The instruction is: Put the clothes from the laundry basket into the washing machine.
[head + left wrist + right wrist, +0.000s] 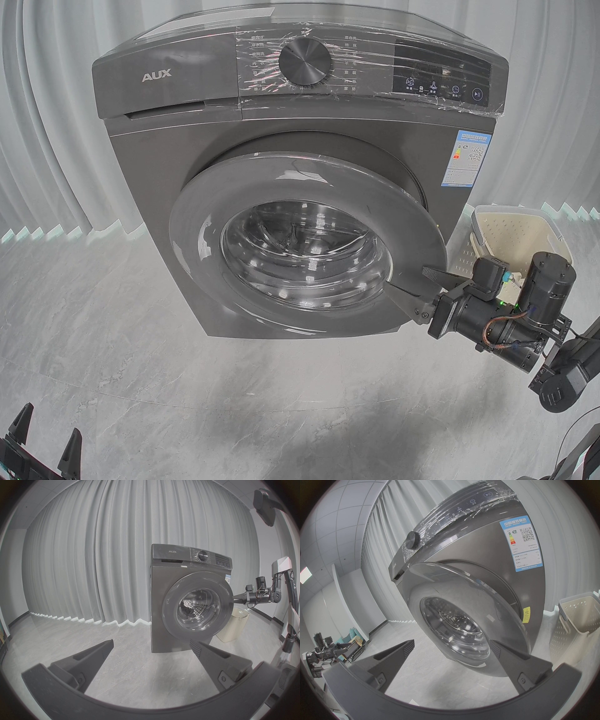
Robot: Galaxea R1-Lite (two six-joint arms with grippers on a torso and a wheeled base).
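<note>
Laundry basket [524, 232] sits partly hidden behind the right arm [545, 282]; wide-spread right tool [406, 278] perhaps touches door [206, 215].

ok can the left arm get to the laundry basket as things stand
Probably not: the laundry basket stands right of the washing machine, behind the right gripper and its arm, while the left gripper sits low on the far left.

You had the left gripper [151, 644] low over the floor [131, 670], its fingers [90, 658] spread wide. Well ahead of it, the washer [164, 583] stood before the curtain [87, 573], its door [173, 617] ajar. Your right gripper [235, 597] was at the door's rim, and the basket [232, 628] stood just beside the washer, beneath that arm.
</note>
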